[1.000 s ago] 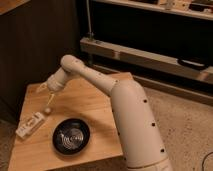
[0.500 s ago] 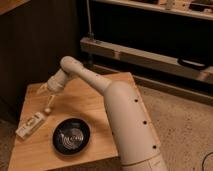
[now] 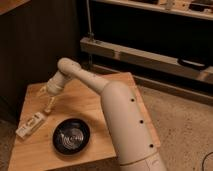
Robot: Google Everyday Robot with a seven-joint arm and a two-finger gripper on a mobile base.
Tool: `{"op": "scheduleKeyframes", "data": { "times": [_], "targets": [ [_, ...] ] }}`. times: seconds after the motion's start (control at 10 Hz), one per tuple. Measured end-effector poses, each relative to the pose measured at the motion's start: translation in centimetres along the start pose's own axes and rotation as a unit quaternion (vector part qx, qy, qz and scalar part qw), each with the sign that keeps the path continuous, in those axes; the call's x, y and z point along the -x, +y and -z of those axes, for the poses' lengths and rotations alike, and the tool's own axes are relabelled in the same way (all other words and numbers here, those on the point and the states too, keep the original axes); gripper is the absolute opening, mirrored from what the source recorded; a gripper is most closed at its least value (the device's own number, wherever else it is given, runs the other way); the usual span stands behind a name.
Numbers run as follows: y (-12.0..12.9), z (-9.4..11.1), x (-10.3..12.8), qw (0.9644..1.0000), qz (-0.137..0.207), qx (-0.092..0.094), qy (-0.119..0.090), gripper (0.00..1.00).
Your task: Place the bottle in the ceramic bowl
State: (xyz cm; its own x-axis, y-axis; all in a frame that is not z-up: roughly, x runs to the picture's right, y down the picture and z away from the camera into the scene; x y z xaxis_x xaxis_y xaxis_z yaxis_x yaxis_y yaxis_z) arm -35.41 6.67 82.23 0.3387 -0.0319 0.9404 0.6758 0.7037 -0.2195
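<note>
The bottle point(image 3: 30, 124) is small, flat and cream with a pale label. It lies on its side near the left edge of the wooden table point(image 3: 95, 100). The black glossy ceramic bowl point(image 3: 71, 136) with ring pattern sits at the table's front, just right of the bottle, and holds nothing. My gripper point(image 3: 48, 107) hangs from the white arm point(image 3: 115, 110) over the left part of the table, pointing down, just above and to the right of the bottle's cap end. It holds nothing.
The table stands against a dark wooden wall point(image 3: 40, 45) at the left. A metal shelf rack point(image 3: 150, 55) runs behind the table to the right. Speckled floor point(image 3: 180, 130) lies to the right of the table.
The gripper has dropped lower and nearer to the bottle. The bottle and the bowl have not moved.
</note>
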Motion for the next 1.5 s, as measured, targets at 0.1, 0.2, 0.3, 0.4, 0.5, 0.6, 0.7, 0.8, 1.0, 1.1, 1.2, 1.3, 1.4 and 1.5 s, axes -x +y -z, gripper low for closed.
{"op": "scheduleKeyframes", "data": {
  "times": [0.1, 0.2, 0.3, 0.4, 0.5, 0.6, 0.7, 0.8, 1.0, 1.1, 1.2, 1.3, 1.4, 1.5],
  "targets": [
    [0.1, -0.3, 0.0, 1.0, 0.001, 0.004, 0.004, 0.65],
    [0.2, -0.3, -0.2, 0.9999, 0.001, 0.007, 0.011, 0.65],
    [0.3, -0.6, -0.5, 0.9994, 0.002, 0.013, 0.032, 0.65],
    [0.4, -1.2, -0.4, 0.998, 0.007, 0.02, 0.059, 0.65],
    [0.5, -1.6, -0.6, 0.9956, 0.01, 0.028, 0.089, 0.65],
    [0.5, -1.8, -0.7, 0.9951, 0.01, 0.031, 0.094, 0.65],
    [0.6, -1.9, -1.1, 0.9947, 0.007, 0.034, 0.097, 0.65],
    [0.7, -2.2, -1.3, 0.9947, 0.003, 0.04, 0.094, 0.65],
    [0.8, -2.3, -1.7, 0.9949, -0.003, 0.044, 0.091, 0.65],
    [0.9, -2.5, -1.9, 0.9948, -0.005, 0.048, 0.089, 0.65],
    [0.8, -2.8, -1.9, 0.9948, -0.005, 0.051, 0.088, 0.65],
    [0.8, -2.9, -2.0, 0.9948, -0.006, 0.052, 0.087, 0.65],
    [0.9, -2.9, -2.1, 0.9948, -0.007, 0.052, 0.087, 0.65],
    [1.0, -3.2, -2.1, 0.9947, -0.006, 0.053, 0.088, 0.65]
  ]
}}
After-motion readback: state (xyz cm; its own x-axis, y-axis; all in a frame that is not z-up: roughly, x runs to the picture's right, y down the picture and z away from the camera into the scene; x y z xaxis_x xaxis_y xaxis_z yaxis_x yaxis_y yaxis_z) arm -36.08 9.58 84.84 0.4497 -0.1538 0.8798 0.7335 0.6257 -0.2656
